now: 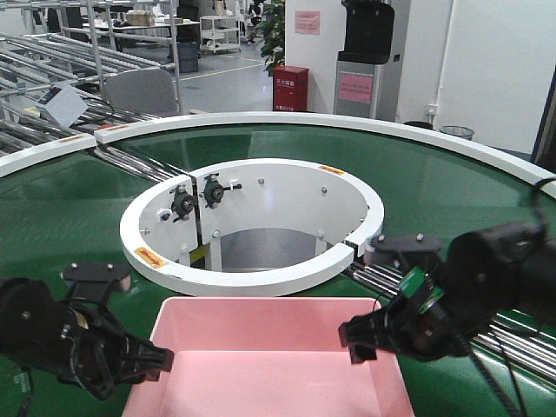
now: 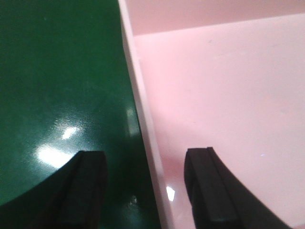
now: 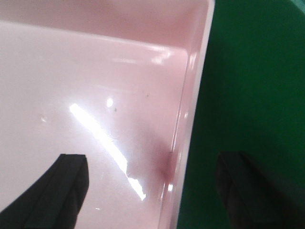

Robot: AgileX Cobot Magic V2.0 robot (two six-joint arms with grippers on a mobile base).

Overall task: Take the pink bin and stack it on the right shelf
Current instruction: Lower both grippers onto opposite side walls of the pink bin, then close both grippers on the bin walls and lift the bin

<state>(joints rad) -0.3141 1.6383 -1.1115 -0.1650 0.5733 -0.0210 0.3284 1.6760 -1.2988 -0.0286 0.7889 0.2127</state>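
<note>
Pink bin (image 1: 269, 347) on green belt (image 1: 78, 208), both side walls straddled.
Left gripper (image 2: 147, 162) is spread: one finger over the belt, the other inside the bin, with the left wall between them and unpinched. Right gripper (image 3: 157, 176) is likewise spread astride the right wall. The bin lies just beside the white ring (image 1: 252, 274), low in the front view.

Bright workshop: glossy grey floor (image 1: 233, 85), metal roller racks (image 1: 39, 61), red cabinet (image 1: 290, 88), white wall (image 1: 491, 65).
</note>
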